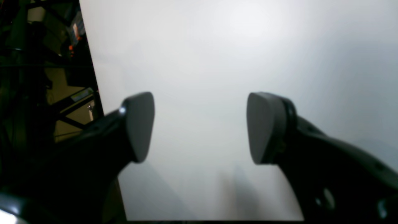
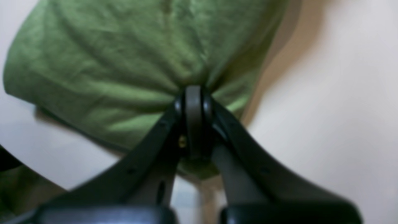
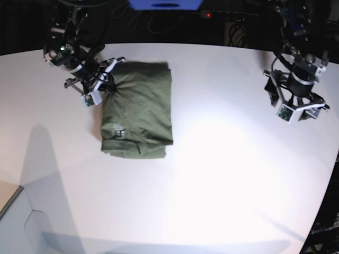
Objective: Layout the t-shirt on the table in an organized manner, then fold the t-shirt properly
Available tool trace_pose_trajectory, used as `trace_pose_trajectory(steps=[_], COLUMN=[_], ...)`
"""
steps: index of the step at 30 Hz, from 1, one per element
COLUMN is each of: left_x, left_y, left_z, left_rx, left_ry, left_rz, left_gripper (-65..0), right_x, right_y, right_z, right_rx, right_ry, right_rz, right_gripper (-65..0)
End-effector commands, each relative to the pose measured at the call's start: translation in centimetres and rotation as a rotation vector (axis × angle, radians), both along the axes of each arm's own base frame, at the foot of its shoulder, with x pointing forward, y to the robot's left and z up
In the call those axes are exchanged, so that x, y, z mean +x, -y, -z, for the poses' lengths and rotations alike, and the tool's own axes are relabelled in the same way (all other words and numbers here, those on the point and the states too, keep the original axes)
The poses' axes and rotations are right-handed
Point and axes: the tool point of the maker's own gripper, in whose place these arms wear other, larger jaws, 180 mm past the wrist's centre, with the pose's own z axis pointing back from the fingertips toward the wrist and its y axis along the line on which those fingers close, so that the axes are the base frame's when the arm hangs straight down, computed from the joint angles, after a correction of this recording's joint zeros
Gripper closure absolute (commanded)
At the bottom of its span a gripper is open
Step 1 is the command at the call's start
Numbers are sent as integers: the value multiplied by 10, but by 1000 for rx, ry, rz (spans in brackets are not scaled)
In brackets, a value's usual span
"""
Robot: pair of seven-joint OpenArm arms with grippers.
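Left wrist view: left tool (image 1: 200, 127) hangs over bare white bench (image 1: 217, 56), its two dark pads (image 1: 140, 126) set wide apart, nothing between them. Only blank bench surface under it. Bench edge runs down the left side of the view, dark clutter beyond it. Faint shadows on the bench low in the view.

Right wrist view: right tool (image 2: 193, 93) has its tips pressed together, clamped on a pinch of the green t-shirt (image 2: 102, 68). Cloth bunches into wrinkles that fan out from the pinch point. Shirt fills the upper left of the view, its edge casting a shadow on the bench (image 2: 335, 109). A bit of floor shows at the lower left corner, blurry, beyond the bench edge.

Base view: t-shirt (image 3: 139, 108) lies on the bench (image 3: 222, 174) as a folded, roughly rectangular bundle, left of centre and toward the far side. Right tool (image 3: 104, 80) is at the shirt's upper left corner, gripping the cloth there, fabric crumpled around it. Left tool (image 3: 295, 108) is over bare bench near the right edge, well apart from the shirt. A bright glare patch sits on the bench right of the shirt. A shadow falls on the bench at lower left.
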Motion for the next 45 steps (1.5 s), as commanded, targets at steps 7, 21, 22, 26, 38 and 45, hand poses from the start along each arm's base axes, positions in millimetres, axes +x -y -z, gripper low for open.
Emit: trace_pose_trajectory(steps=[7,21,22,26,38,45], left_x=[-2,-56,-63,-94,-177,-179], left_y=[9,-10,-9,11,123,141], left_z=[-4,12,16,42,168,183], left_rx=[-36,-292,-300,-366,-638,-637], left_ry=[30,49,31,-70,-520,-530], left_rz=[-1,-219,-226,-213,-105,-30], left_gripper=[-448,-20,-18,-2,-2,-2], right_x=[12,-88,-101,-139,-191,-186], right_y=[31,168,177,194,194,190], right_z=[-60,-61,-60,-44,50,67], right_rx=[-58,-291,-305,-310,-116,-60], right_ry=[187,43,23,-61,-237,-232], right_rz=[99,499,535,627,724,745], right_gripper=[0,0,0,0,0,0])
